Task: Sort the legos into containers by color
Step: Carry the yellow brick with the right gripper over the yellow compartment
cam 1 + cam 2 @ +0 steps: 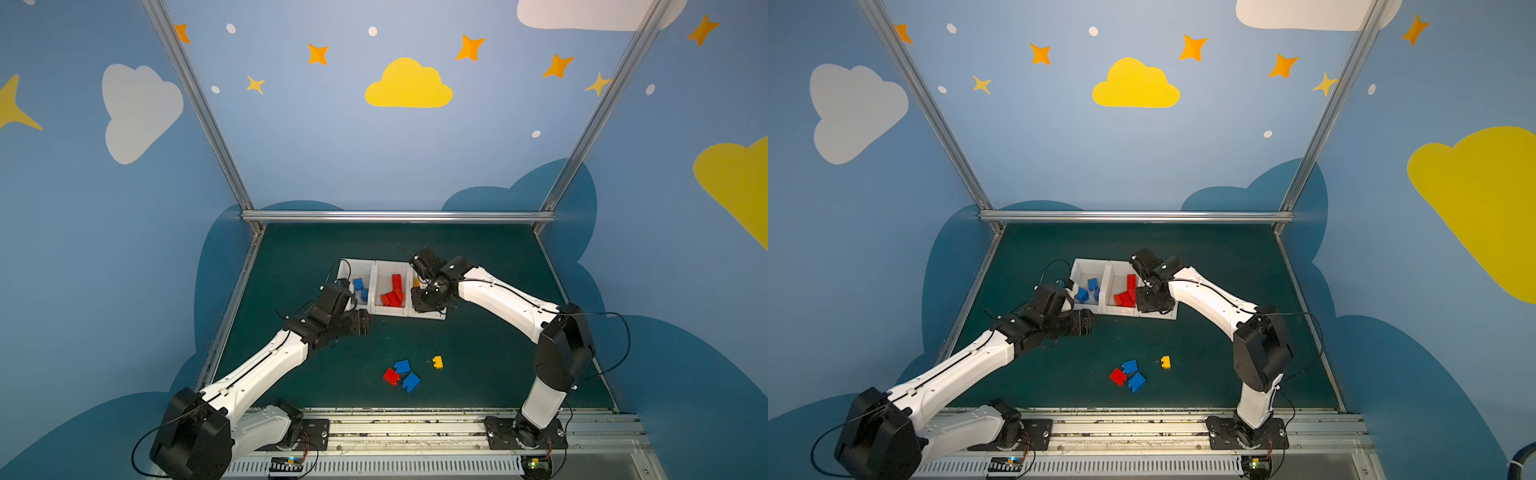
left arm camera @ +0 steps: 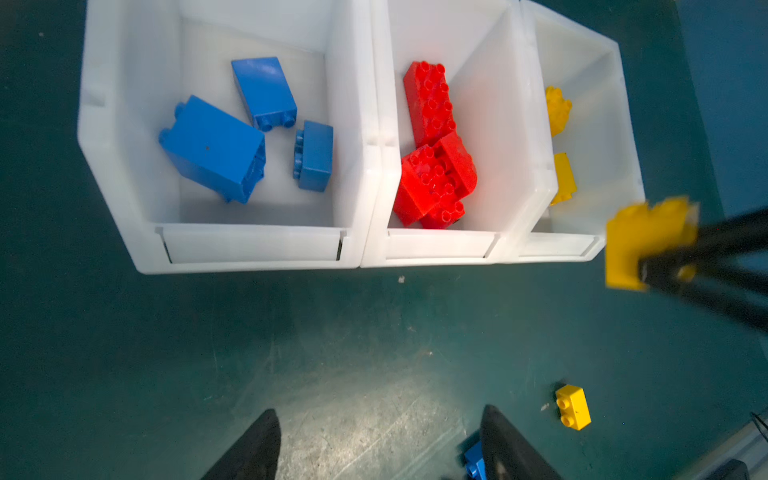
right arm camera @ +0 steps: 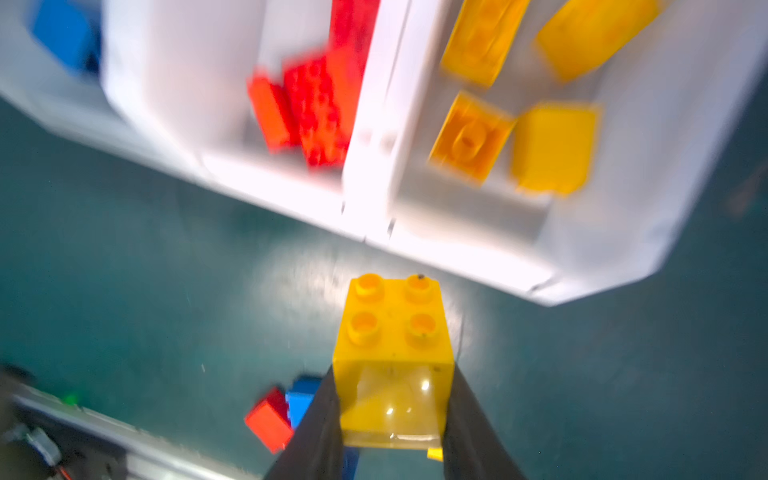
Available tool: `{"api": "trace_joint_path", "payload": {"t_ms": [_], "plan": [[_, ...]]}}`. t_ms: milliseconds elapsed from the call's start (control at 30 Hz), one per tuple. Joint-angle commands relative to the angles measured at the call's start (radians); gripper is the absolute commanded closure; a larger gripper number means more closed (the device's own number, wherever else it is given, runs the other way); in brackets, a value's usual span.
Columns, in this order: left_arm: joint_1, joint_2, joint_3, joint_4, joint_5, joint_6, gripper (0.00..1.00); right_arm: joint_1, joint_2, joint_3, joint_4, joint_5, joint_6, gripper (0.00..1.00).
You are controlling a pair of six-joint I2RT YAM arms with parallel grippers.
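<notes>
**Painted sky is ringing a green work table**

A yellow cloud [image 1: 408, 85] is floating on the far blue wall [image 1: 332, 158] among orange stars [image 1: 470, 47], while a white cloud [image 1: 139, 112] is hanging on the left. Two slanting aluminium posts [image 1: 199, 108] are meeting a horizontal bar [image 1: 395, 216] at the far edge of the dark green mat [image 1: 478, 353]. Along the near edge a scuffed metal rail [image 1: 415, 428] is running left to right, a slotted white strip [image 1: 374, 465] lying just nearer.

No readable text, labels, brands, numbers or signs anywhere, in any of the four views
</notes>
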Motion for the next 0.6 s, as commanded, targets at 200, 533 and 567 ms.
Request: {"api": "trace_joint_path", "payload": {"t_ms": [200,533,567], "plan": [[0.002,-0.092,-0.065,-0.006,0.036,-0.056,0.24,-0.127,0.222,0.247,-0.051,-0.075,-0.062,0.78],[-0.003,-0.152,-0.117,-0.024,0.049,-0.068,0.24,-0.154,0.305,0.377,-0.097,-0.069,-0.058,0.44],[-0.006,-0.157,-0.119,-0.028,0.049,-0.067,0.24,-0.154,0.299,0.375,-0.096,-0.069,-0.057,0.43]]}}
